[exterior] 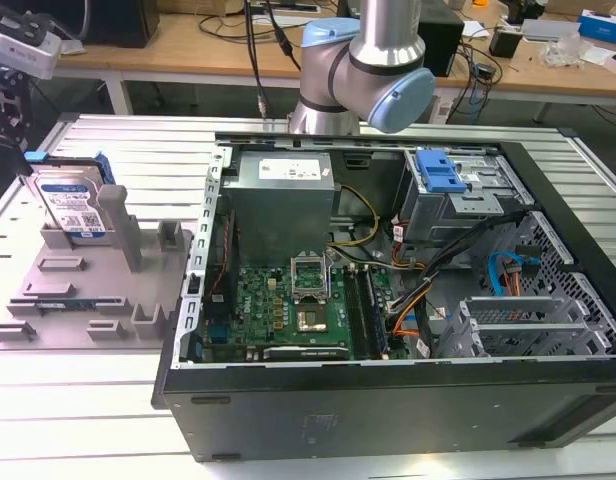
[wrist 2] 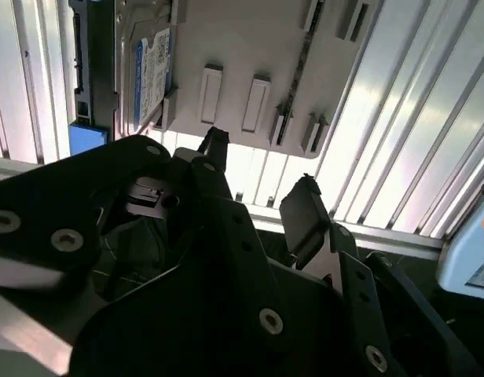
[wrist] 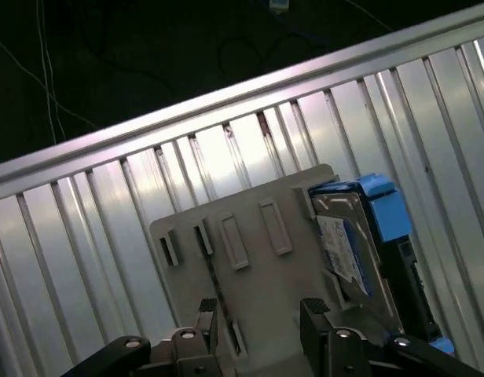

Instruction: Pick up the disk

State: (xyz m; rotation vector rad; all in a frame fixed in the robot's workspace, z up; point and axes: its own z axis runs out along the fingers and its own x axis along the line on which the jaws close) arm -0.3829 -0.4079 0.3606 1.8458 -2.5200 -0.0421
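The disk [exterior: 73, 205] is a silver hard drive with a blue-and-white label and blue side rails. It stands tilted on its edge at the far end of the grey fixture plate [exterior: 88, 290], on the exterior view's left. Both wrist views show it there, disk [wrist 2: 152, 75] [wrist: 344, 243] on plate [wrist 2: 250, 39] [wrist: 242, 212]. My gripper [wrist 2: 260, 169] [wrist: 259, 310] hovers above the plate, open, with nothing between its black fingers. It is apart from the disk and off to one side of it. The arm's end [exterior: 13, 90] hangs above and behind the disk.
An open computer case [exterior: 388, 300] with motherboard, cables and a blue drive-bay latch [exterior: 440, 172] lies to the exterior view's right of the plate. Upright pegs [exterior: 116, 225] rise from the plate next to the disk. The ribbed metal table [exterior: 88, 400] lies all around.
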